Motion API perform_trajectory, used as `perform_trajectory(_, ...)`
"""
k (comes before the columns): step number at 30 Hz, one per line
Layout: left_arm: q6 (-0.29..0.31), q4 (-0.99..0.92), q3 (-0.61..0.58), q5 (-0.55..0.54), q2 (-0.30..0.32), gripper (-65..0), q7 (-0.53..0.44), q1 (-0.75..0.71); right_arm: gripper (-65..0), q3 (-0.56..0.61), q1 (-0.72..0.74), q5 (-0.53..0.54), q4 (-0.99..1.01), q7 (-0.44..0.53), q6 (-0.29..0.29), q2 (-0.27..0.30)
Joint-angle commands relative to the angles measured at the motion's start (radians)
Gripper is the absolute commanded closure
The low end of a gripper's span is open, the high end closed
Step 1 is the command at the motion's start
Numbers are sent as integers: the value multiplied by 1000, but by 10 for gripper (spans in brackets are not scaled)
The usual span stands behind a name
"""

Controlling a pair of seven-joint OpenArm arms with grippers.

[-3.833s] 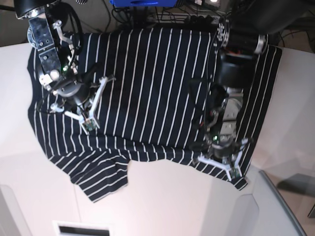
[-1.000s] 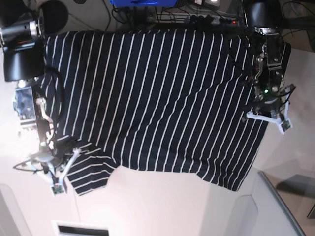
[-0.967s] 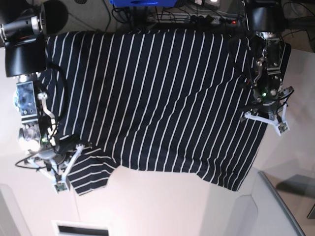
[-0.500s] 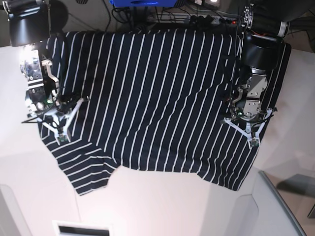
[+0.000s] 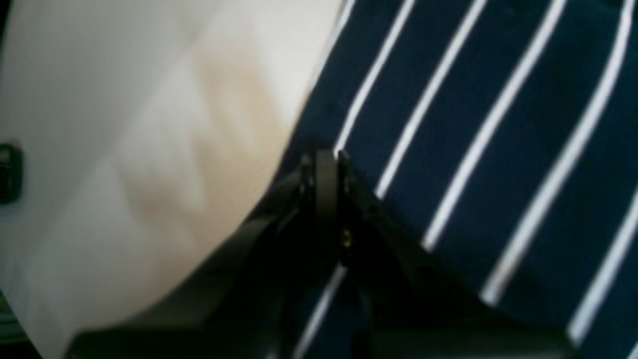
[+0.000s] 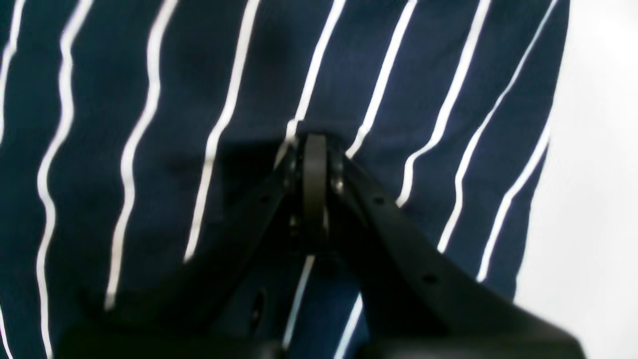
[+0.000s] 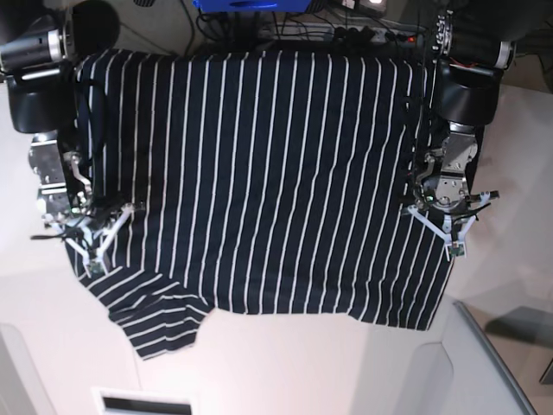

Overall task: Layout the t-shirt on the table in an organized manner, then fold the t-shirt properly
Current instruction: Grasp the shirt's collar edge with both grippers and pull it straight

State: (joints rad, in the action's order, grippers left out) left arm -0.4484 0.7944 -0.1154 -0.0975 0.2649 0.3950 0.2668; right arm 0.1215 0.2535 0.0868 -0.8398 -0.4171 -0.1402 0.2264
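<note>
The t-shirt [image 7: 259, 173], dark navy with thin white stripes, lies spread almost flat on the off-white table [image 7: 285, 363], one sleeve [image 7: 160, 320] sticking out at the lower left. My left gripper [image 7: 453, 243] sits on the shirt's right edge; in the left wrist view its jaws [image 5: 323, 159] are closed on the hem where cloth [image 5: 498, 99] meets table [image 5: 124, 124]. My right gripper [image 7: 89, 251] sits on the shirt's left edge; in the right wrist view it [image 6: 314, 142] is closed on a small fold of cloth [image 6: 149, 99].
Cables and a blue box [image 7: 251, 4] run along the far edge behind the shirt. A grey panel [image 7: 492, 363] stands at the lower right and a white slotted piece [image 7: 143, 402] at the bottom edge. Bare table shows in front of the shirt.
Both grippers have moved apart with the cloth. The shirt has straightened: its stripes run more upright and its lower hem is more level.
</note>
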Motion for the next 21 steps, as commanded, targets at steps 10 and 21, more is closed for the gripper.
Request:
perform_trajectory(10, -10, -310, -2, 15, -3, 0, -216, 151, 0, 8, 83, -37, 127, -6, 26, 12)
perform_trajectory(21, -10, -392, 0, 9, -37, 0, -295, 286, 0, 7, 200, -37, 126, 42, 26, 34)
